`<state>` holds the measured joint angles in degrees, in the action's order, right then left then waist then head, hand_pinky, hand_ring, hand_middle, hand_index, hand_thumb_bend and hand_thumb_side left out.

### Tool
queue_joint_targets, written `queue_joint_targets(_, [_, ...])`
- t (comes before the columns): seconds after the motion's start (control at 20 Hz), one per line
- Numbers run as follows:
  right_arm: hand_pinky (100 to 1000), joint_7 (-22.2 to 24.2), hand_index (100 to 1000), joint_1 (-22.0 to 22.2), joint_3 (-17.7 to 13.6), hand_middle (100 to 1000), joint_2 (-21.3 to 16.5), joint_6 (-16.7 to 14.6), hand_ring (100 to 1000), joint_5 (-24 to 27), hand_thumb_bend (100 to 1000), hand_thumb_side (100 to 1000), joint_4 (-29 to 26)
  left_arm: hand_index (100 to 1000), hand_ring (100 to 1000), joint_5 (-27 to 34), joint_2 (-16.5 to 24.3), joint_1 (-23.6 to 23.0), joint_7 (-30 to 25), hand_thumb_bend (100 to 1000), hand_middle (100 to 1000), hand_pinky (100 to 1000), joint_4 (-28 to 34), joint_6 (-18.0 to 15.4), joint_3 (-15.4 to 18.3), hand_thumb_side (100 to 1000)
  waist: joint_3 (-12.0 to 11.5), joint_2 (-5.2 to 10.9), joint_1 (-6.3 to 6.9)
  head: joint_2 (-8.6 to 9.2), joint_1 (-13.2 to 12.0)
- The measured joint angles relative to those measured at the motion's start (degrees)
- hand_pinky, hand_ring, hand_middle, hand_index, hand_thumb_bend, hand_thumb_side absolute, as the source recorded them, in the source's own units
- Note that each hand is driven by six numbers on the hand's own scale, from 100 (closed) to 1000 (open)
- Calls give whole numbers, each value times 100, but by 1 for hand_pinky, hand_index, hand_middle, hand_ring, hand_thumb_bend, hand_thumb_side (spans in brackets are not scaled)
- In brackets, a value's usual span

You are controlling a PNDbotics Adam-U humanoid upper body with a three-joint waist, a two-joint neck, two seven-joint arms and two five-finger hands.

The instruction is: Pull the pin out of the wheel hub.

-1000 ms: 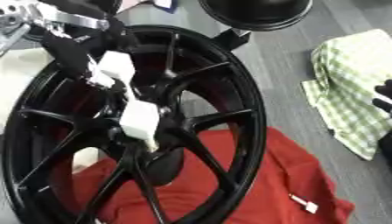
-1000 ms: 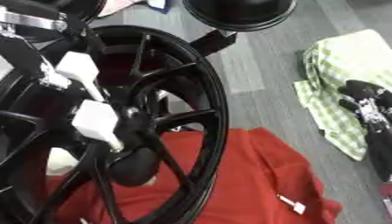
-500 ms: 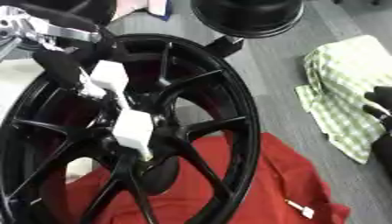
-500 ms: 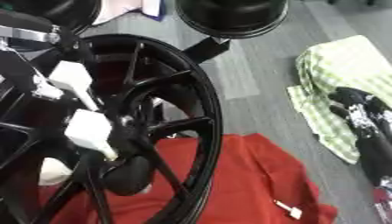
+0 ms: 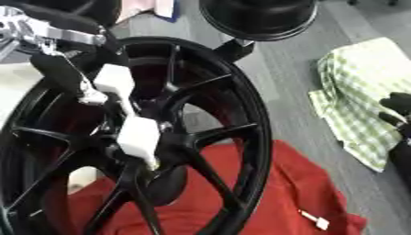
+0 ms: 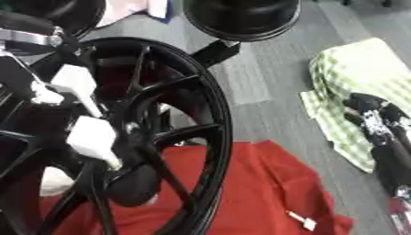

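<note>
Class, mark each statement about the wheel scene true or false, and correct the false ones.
1. The wheel is black. True.
2. A red cloth lies under the wheel. True.
3. The checked cloth is blue. False: it is green and white.
4. The left hand is at the wheel's spokes. True.
5. The right hand grips the wheel. False: it is off to the right, over the checked cloth.

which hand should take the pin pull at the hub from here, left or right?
Left, most likely. The left hand is already over the wheel spokes, its white-tipped fingers reaching down toward the hub. The right hand sits away at the right edge over the green checked cloth. The pin itself I cannot make out.
</note>
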<state>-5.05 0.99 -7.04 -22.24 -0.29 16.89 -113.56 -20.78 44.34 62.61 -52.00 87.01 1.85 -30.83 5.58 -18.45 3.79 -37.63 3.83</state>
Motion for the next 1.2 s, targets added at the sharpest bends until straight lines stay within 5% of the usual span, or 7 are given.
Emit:
queue_joint_targets(0.2, [888,-31,746,-1,-2,689,29,7,903,8,100,560,0,624,612,-19,0,-1,2,100,463,722,8,-5,-2,242,0,0,-6,0,-18])
queue_joint_targets(0.5, [887,-71,747,-1,-4,690,30,20,903,22,100,560,0,444,514,73,0,-2,-4,100,325,637,64,107,1,101,-8,0,-16,0,-19])
queue_joint_targets(1.2, [886,-93,747,5,-10,691,30,18,904,44,100,558,0,344,473,511,192,108,110,100,250,615,757,764,721,101,-91,1,-45,-2,-5])
